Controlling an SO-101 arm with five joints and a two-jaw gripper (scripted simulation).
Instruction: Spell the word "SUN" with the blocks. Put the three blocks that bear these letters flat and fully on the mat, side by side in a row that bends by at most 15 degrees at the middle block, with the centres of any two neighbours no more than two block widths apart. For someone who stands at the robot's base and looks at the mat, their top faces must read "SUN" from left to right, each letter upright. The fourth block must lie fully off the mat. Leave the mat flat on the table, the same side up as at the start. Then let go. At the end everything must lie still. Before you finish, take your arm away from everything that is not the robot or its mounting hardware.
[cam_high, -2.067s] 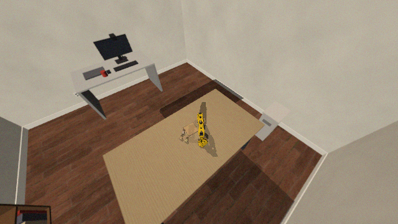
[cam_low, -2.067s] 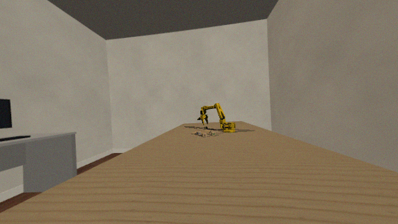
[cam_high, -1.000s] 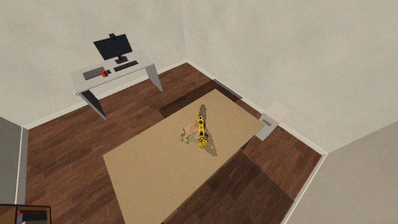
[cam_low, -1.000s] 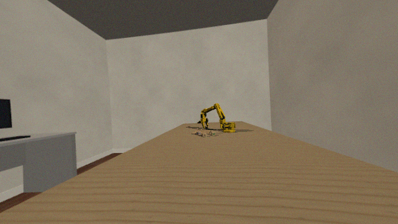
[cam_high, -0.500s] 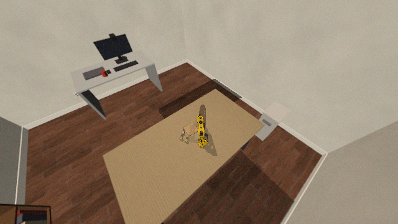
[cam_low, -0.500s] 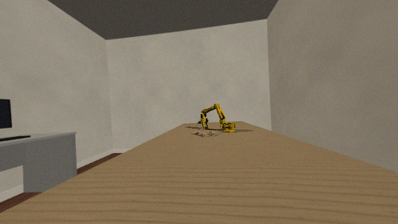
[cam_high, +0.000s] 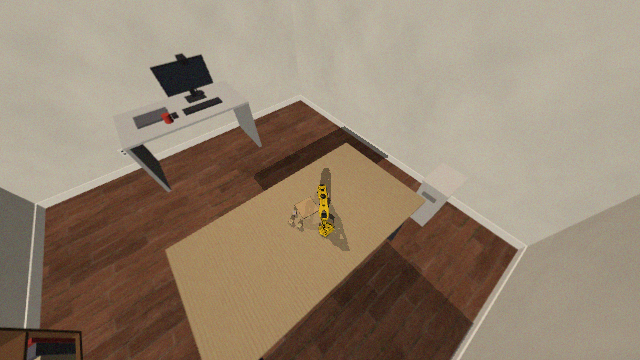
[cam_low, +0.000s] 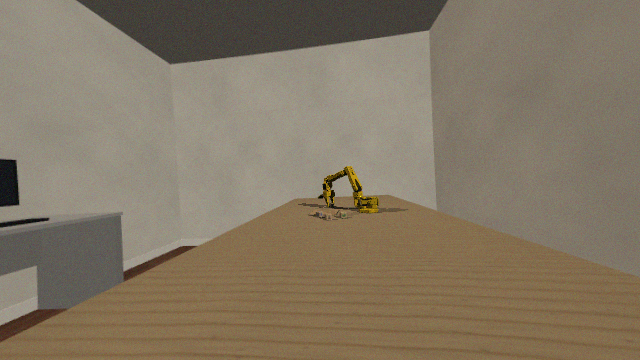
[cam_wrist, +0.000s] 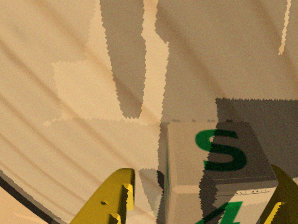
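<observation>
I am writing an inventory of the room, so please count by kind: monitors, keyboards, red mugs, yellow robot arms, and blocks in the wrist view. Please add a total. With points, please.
Monitor (cam_high: 182, 76) (cam_low: 7, 182): 1
Keyboard (cam_high: 202, 106) (cam_low: 25, 222): 1
Red mug (cam_high: 167, 118): 1
Yellow robot arm (cam_high: 324, 202) (cam_low: 354, 181): 1
Block with "S" (cam_wrist: 185, 150), wrist view: 1
Total: 5
</observation>
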